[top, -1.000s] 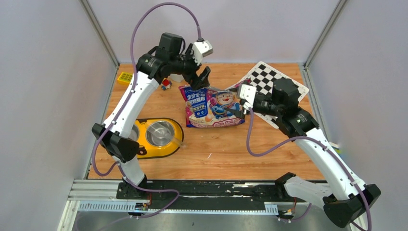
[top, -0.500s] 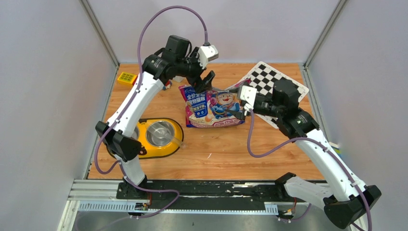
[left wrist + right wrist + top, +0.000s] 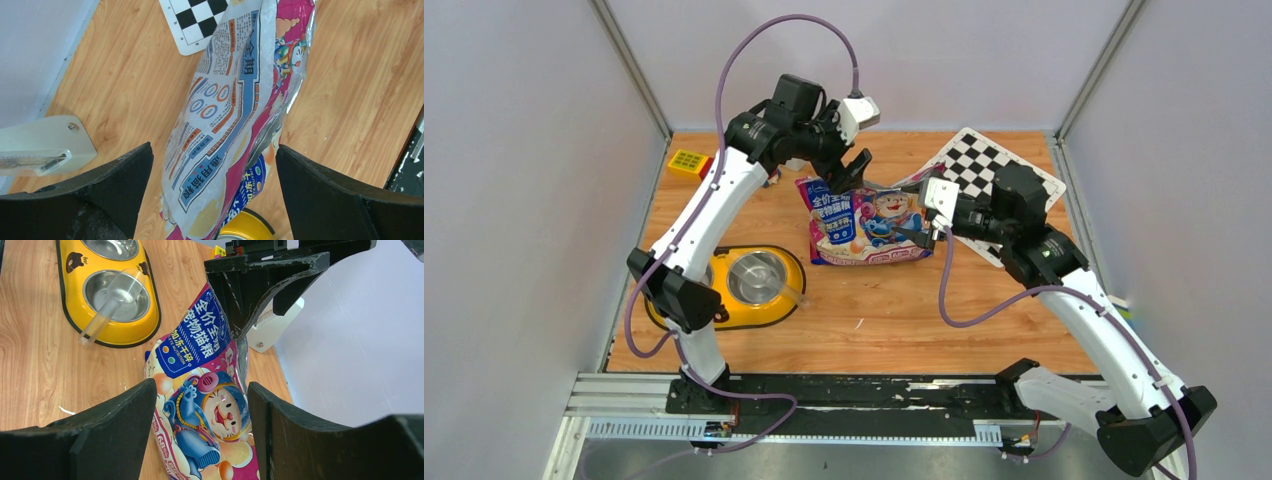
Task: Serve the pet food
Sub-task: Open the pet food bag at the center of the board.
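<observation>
**Straddling the bag from two sides**

The bag (image 3: pixel 864 222) – glossy pink and blue, with a cartoon cat on its front – is held up above the middle of the counter (image 3: pixel 874 310), its printed face turned up toward the overhead camera. No kibble shows; the bag is all that can be seen of the pet food. Its far right corner overlaps the edge of a checkerboard (image 3: pixel 984 165) lying on the counter's far right.

The left end effector (image 3: pixel 849 172) hangs over the bag's far edge with its jaws spread wide. In the left wrist view the bag's narrow edge runs up between the two black fingers (image 3: pixel 115 185), and neither finger clearly touches it.

The right end effector (image 3: pixel 916 228) reaches in from the right at the bag's right side. In its wrist view the jaws stand partly closed with the bag filling the gap between them, both sides of the bag meeting the fingers (image 3: pixel 115 435) – a hold on the bag, as far as this view shows.

A yellow feeder (image 3: pixel 70 295) with two steel bowls sits near the left arm, close beside the bag in the overhead view. A clear scoop (image 3: pixel 107 310) lies in the bowl nearer the bag, its handle sticking out over the yellow rim. A small yellow block (image 3: pixel 686 161) rests at the far left corner.
</observation>
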`<state>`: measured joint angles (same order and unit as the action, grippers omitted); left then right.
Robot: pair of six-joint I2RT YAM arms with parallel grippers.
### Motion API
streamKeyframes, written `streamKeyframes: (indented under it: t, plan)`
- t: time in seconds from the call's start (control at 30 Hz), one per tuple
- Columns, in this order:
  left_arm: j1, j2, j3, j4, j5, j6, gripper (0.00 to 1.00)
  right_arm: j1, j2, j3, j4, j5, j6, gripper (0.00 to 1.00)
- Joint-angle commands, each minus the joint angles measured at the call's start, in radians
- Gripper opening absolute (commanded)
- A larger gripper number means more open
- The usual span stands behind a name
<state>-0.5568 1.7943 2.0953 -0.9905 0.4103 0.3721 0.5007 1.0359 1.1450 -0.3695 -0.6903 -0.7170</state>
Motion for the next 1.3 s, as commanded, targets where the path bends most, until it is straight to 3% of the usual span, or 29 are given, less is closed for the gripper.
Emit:
streamKeyframes:
  t: [0.0, 1.27]
  plan:
    - [-0.007, 0.01, 0.057, -0.02, -0.011, 0.033, 1.0, -0.005, -0.016, 0.002, 0.011, -0.024, -0.002, 0.67]
    - [-0.015, 0.098, 0.189, -0.076, -0.017, 0.037, 0.98, -0.011, -0.019, -0.002, 0.005, -0.029, -0.009, 0.67]
